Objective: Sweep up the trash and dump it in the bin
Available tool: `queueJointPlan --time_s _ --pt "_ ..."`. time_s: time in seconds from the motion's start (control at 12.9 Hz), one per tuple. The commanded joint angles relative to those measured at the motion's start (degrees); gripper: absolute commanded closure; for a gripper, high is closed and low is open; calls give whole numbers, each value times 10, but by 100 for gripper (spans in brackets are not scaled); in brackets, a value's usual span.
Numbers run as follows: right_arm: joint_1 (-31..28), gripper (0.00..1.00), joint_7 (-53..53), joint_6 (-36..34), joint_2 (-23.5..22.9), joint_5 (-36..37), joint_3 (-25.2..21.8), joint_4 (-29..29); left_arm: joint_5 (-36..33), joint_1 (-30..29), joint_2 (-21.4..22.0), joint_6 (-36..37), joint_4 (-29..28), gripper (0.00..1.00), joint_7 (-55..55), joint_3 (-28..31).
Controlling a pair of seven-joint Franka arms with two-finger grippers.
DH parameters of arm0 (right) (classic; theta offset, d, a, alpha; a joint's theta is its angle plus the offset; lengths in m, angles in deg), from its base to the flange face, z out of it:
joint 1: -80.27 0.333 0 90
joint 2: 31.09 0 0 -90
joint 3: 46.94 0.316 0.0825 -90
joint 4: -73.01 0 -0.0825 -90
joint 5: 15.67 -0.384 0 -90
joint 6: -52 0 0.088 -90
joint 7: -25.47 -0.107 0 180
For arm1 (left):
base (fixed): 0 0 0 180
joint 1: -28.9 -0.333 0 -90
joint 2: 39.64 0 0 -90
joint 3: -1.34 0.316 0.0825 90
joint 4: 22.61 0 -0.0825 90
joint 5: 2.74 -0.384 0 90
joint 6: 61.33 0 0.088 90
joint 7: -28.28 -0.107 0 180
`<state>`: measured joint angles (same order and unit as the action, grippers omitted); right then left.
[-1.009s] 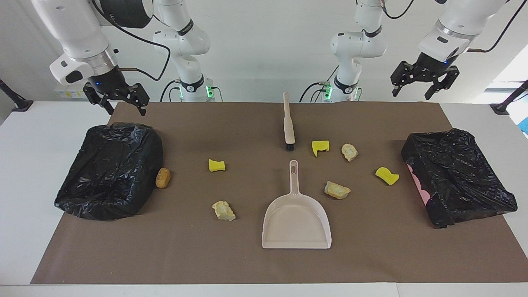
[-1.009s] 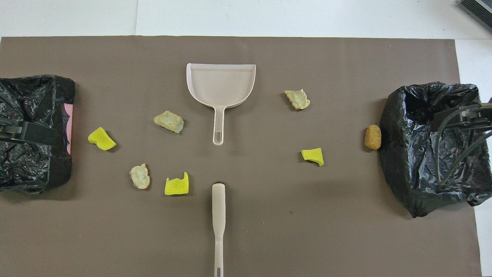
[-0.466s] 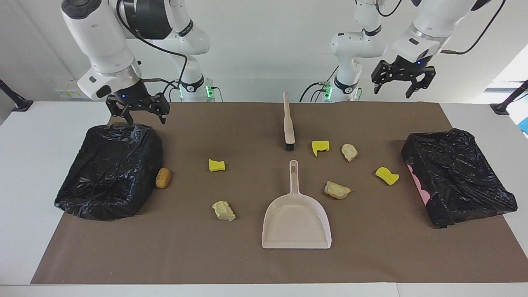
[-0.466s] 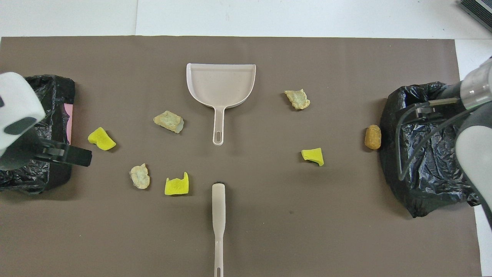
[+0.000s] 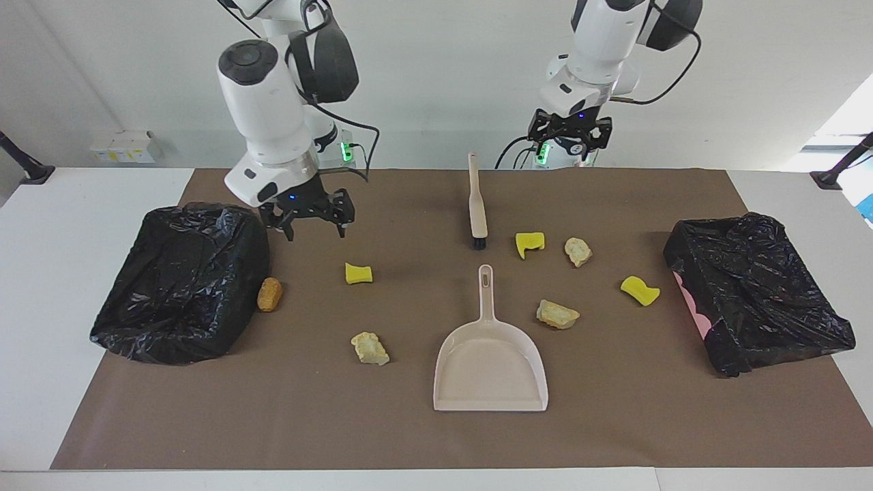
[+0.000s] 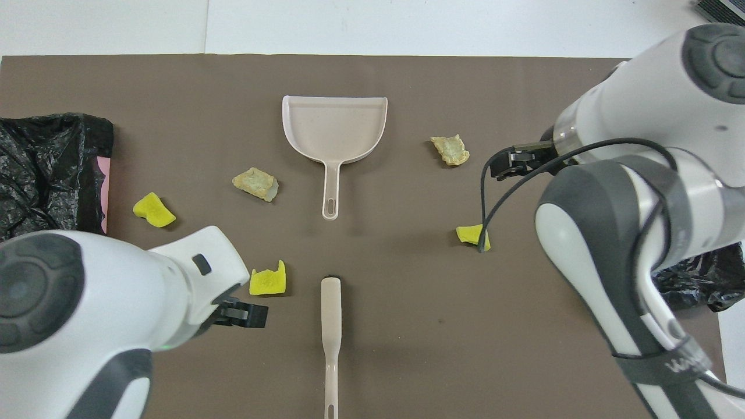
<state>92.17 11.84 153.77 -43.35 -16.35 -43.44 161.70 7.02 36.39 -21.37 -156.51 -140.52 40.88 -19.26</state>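
Two white Franka arms hang over a brown paper mat point(image 5: 409, 436) strewn with trash, neither holding anything. The right gripper point(image 5: 310, 219), its black fingers spread and pointing down, hovers over the mat beside the crumpled black-bagged bin point(image 5: 181, 283) at the right arm's end of the table; the left gripper point(image 5: 571, 136), also spread and empty, is raised over the mat, off to the side of the beige black-bristled brush point(image 5: 477, 203). The beige plastic dustpan point(image 5: 490, 354) lies flat in the middle, farther from the robots than the brush, its handle pointing toward the bristles. Around it sit seven pieces of trash: a yellow spongy chunk point(image 5: 358, 273) under the right gripper's reach, an orange-brown oval lump point(image 5: 269, 294) touching or just beside the right-end bin, a pale rocky lump point(image 5: 370, 348) near the dustpan, and, toward the left arm's end, a notched yellow chunk point(image 5: 529, 243), a pale lump point(image 5: 578, 251), another pale lump point(image 5: 557, 314) and a curved yellow chunk point(image 5: 640, 290). A second black-bagged bin point(image 5: 757, 300) with a strip of pink showing sits at that end. From overhead the arms' bulky white links hide much: the oval lump and most of the right-end bin vanish under the right arm, the left arm covers one pale lump, and both grippers show only as dark slivers.
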Motion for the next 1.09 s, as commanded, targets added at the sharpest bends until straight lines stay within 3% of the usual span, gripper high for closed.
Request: queueJointPlan --time_s 0.0,0.39,0.54,1.01 --pt "25 0 -65 38 -48 -25 4 -15 42 9 72 -61 -109 0 28 -40" --pt "87 0 -203 98 -109 -25 4 -41 80 9 79 -142 -195 0 117 -172" --pt "109 0 -258 123 -138 -25 4 -62 109 8 77 -211 -237 0 142 -229" --pt "175 0 -412 185 -267 -23 3 -181 166 3 42 -318 -301 2 167 -302"
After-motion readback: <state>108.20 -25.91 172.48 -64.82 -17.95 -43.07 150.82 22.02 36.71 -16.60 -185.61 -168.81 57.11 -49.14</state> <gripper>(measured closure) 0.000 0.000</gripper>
